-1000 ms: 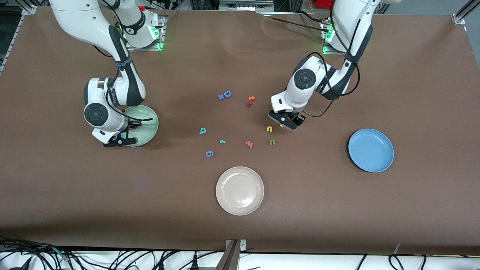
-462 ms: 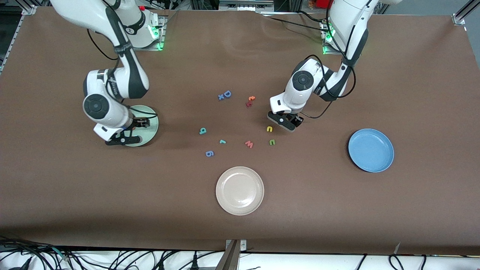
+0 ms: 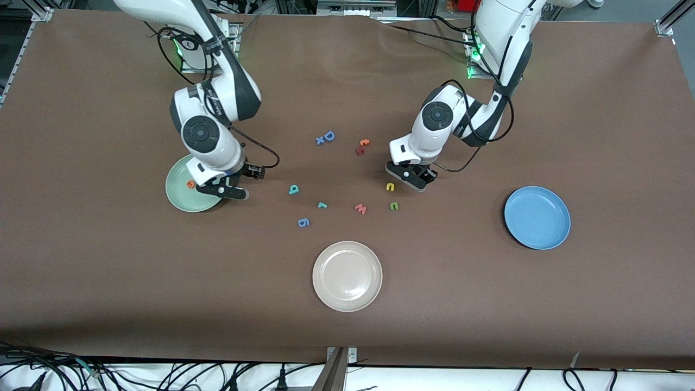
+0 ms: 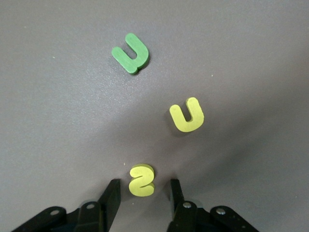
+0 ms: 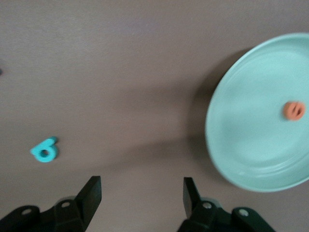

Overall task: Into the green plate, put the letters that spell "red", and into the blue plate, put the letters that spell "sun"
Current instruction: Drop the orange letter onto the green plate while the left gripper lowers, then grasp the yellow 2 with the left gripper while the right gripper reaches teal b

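The orange "e" (image 3: 190,184) (image 5: 293,110) lies in the green plate (image 3: 182,200) (image 5: 251,140) toward the right arm's end of the table. My right gripper (image 3: 231,190) (image 5: 141,186) hangs open and empty beside that plate, on the side of the letters. The teal "d" (image 3: 294,189) (image 5: 45,150) and teal "r" (image 3: 322,205) lie mid-table. My left gripper (image 3: 411,179) (image 4: 145,186) is low over the table, open, with the yellow "s" (image 4: 142,180) between its fingers and a gap on each side. The yellow "u" (image 3: 390,187) (image 4: 188,116) and green "n" (image 3: 394,206) (image 4: 130,54) lie close by. The blue plate (image 3: 537,217) holds nothing.
A cream plate (image 3: 347,276) sits nearer the front camera. Other loose letters: a red "w" (image 3: 360,208), a blue "g"-like one (image 3: 303,222), a blue "D" (image 3: 328,136) with a small blue "x", and an orange and a red letter (image 3: 362,146).
My right gripper has opened and swung off the green plate toward the table's middle, leaving the orange "e" in the plate. The left gripper has stayed almost in place.
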Motion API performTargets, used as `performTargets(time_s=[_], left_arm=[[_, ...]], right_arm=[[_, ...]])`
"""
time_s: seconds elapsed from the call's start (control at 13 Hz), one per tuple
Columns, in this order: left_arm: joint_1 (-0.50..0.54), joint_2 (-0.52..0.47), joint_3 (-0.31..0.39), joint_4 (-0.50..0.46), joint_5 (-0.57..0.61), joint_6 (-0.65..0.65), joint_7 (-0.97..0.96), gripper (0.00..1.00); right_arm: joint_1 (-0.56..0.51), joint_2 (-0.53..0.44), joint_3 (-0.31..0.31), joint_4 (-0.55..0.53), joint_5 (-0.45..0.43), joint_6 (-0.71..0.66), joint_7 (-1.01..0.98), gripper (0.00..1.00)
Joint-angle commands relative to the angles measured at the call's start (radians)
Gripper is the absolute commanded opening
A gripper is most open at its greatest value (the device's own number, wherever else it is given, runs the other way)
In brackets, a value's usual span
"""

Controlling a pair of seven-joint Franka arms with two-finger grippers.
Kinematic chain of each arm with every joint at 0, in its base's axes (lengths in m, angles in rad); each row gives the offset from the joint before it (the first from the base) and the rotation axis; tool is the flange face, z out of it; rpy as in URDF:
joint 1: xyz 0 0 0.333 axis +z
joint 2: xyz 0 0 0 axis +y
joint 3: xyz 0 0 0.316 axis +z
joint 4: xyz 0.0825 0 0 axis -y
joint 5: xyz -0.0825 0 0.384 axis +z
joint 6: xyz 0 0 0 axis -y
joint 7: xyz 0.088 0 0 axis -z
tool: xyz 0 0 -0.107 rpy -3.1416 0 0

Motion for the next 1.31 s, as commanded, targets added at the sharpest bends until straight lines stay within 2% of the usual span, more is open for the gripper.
performTargets(time_s=[0.0,0.23,0.46,0.54,0.69,1.08,1.23], left_arm=[[-0.020,0.017,0.021,0.014,0.030,0.012,-0.010,0.49],[-0.022,0.030,0.021,0.031,0.031,0.012,-0.010,0.48],[-0.023,0.034,0.021,0.040,0.031,0.012,-0.010,0.46],[-0.023,0.034,0.021,0.040,0.031,0.011,-0.010,0.42],[-0.023,0.034,0.023,0.040,0.031,0.012,-0.008,0.29],[-0.020,0.027,0.040,0.040,0.031,0.011,0.004,0.12],[-0.008,-0.010,0.075,0.040,0.036,-0.002,0.006,0.11]], right_arm=[[0.057,0.039,0.002,0.031,0.007,0.050,0.165,0.76],[0.122,0.109,0.002,0.067,0.007,0.107,0.411,0.75],[0.156,0.202,0.002,0.170,0.006,0.110,0.674,0.72],[0.165,0.236,0.002,0.201,0.001,0.110,0.748,0.72],[0.165,0.285,-0.004,0.254,0.003,0.110,0.901,0.69],[0.151,0.315,-0.004,0.271,0.006,0.112,0.956,0.60],[0.151,0.327,-0.004,0.271,0.006,0.115,0.945,0.58]])
